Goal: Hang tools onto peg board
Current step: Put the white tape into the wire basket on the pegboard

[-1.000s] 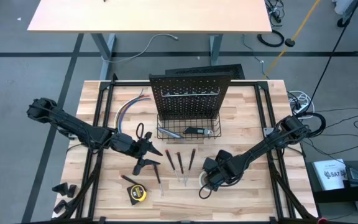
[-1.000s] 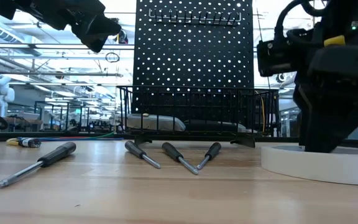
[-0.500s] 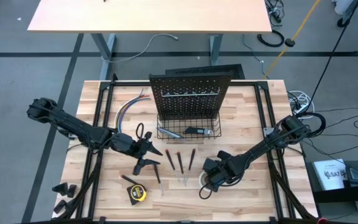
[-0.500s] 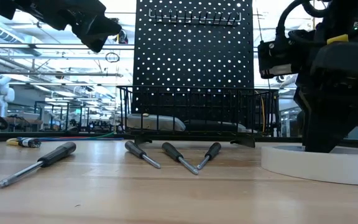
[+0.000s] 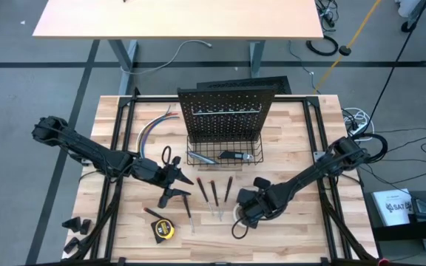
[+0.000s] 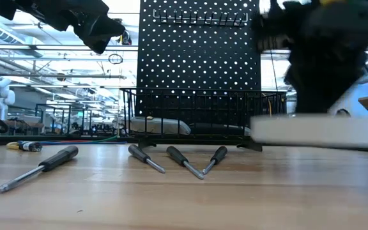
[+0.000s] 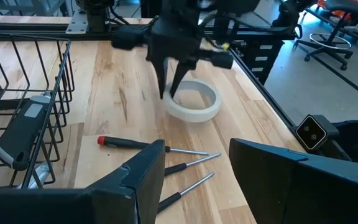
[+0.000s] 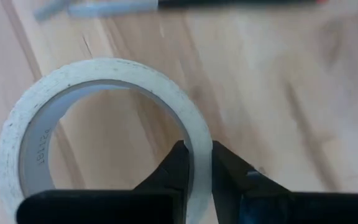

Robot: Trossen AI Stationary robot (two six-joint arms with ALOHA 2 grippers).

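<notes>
My right gripper (image 8: pixel 196 151) is shut on the white tape roll (image 8: pixel 98 124), which hangs above the table in the low view (image 6: pixel 318 131). My left gripper (image 5: pixel 177 185) hovers open over the left middle of the table, with nothing between its fingers. Three screwdrivers (image 5: pixel 214 191) lie side by side on the wood in front of the peg board (image 5: pixel 224 111), and another one (image 5: pixel 188 208) lies nearer the front. The tape measure (image 5: pixel 163 230) sits near the front edge. The utility knife (image 7: pixel 23 127) lies in the wire basket (image 6: pixel 197 105) at the board's foot. My right gripper pinches the tape roll's wall (image 8: pixel 199 134), one finger inside the ring and one outside. The fingers (image 7: pixel 166 81) come from above, pointing down. The roll hangs about level below them, lifted clear of the table.
A bundle of coloured cables (image 5: pixel 154 127) lies left of the peg board. Black frame rails (image 5: pixel 120 140) run along the table's left and right sides. Bare wood lies open at the front right (image 5: pixel 294 236).
My right gripper has shut on the tape roll's wall, then risen and shifted a little toward the table's left edge. The roll, which lay flat on the wood, is now lifted clear of it.
</notes>
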